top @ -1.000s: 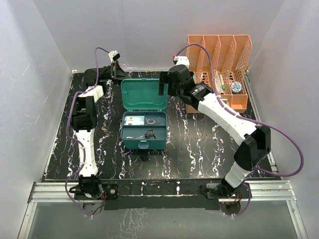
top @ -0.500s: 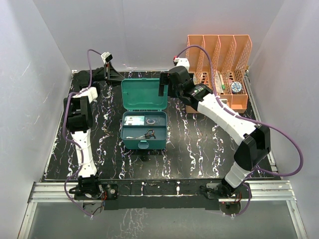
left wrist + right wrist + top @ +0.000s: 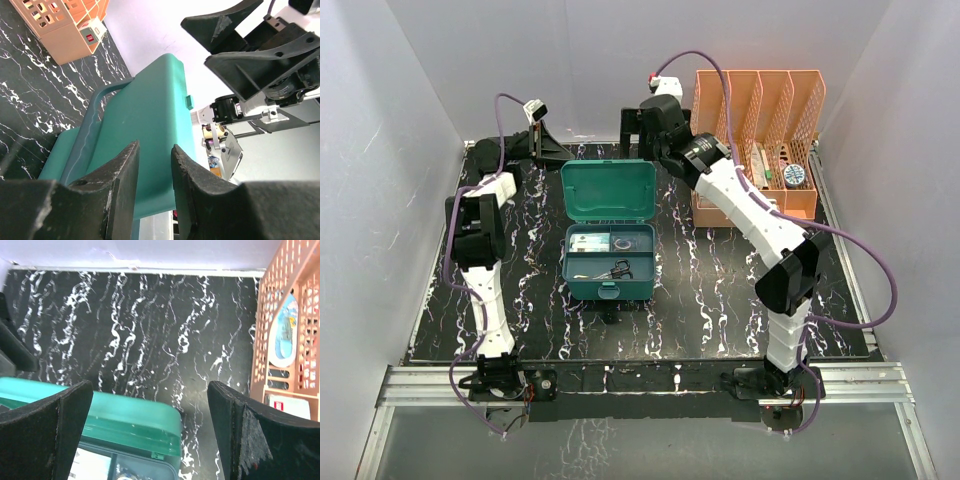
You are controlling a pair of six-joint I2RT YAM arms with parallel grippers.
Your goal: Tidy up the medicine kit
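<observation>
**Clerk:** Top external view, item one: medicine kit (image 3: 609, 275), centre of the table (image 3: 720, 300). Its lid (image 3: 608, 188) is raised and standing upright. Scissors (image 3: 618, 268) and a white packet (image 3: 586, 242) lie in the base. What of your claws?

**Checker:** Your right claw (image 3: 148, 390): spread wide, holding nothing, hung above the lid's top edge towards its rear side. Your left claw (image 3: 155, 160): fingers a narrow slot apart, nothing between them, set high behind the lid and facing its back.

**Clerk:** Item two: rack (image 3: 760, 110), orange, far right corner, a round blue item (image 3: 793, 175) in one slot. Which hazards should you log?

**Checker:** Three, by my reckoning.
- **The lid:** it stands free. If you lower the right claw behind it and drift forward, you would likely knock it shut over the scissors, or shove the whole box toward the near edge.
- **The two claws:** both sit near the lid's back. A reach by either across that space risks a clash of fingers.
- **The box:** it looks light and nothing pins it. A sideways nudge from your left claw could skate it off its spot.

**Clerk:** Status?

**Checker:** Nothing gripped. The sorting appears unfinished.
</observation>
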